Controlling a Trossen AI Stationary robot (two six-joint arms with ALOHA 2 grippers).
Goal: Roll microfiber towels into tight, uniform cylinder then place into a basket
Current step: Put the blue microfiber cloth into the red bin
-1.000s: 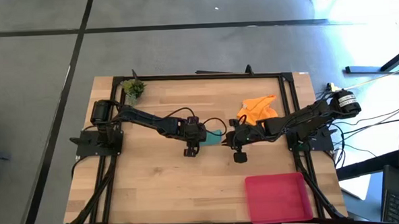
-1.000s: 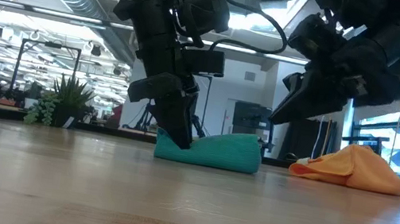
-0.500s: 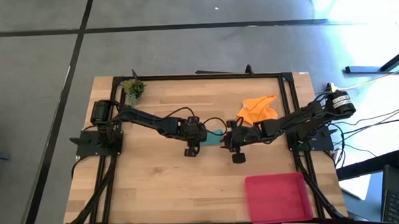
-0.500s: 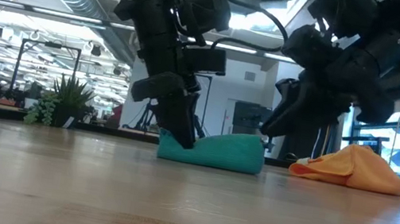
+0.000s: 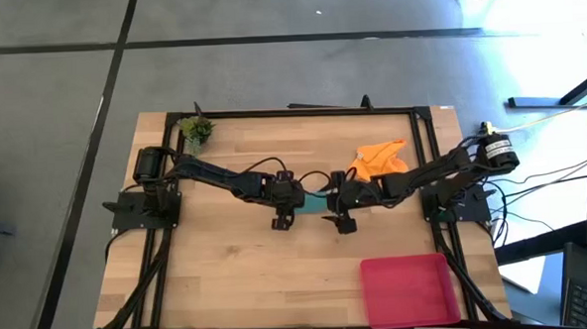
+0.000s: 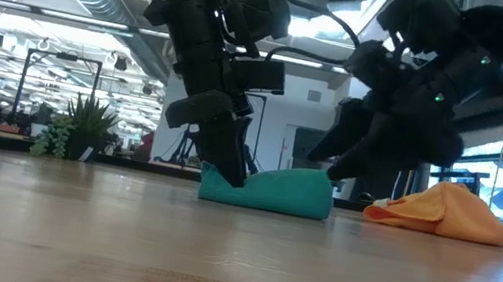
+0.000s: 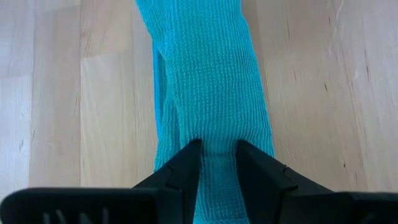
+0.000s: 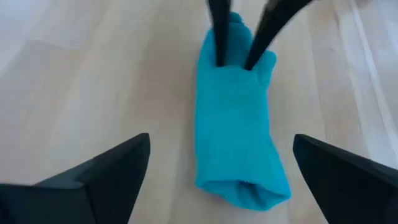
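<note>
We've got the left gripper (image 7: 217, 152) w/ jaws clamped on one end of the teal towel (image 5: 316, 200), rolled, mid-table. Right gripper (image 8: 221, 168) just closed in on the other end, jaws spread wide — basket (image 5: 408, 288) next, prob.

- The table (image 5: 228, 257) is made of light wood boards, with a black frame around its edge.
- A teal towel (image 5: 315, 200) lies in a roll on the wood, near the middle of the table.
- An orange towel (image 5: 381, 159) lies in a loose heap near the teal towel, a bit farther back and to the right.
- A red-pink basket (image 5: 408, 289) sits flat at the front right corner, well apart from the teal towel.
- A small green plant (image 5: 197, 130) stands at the back left corner, far from the teal towel.
</note>
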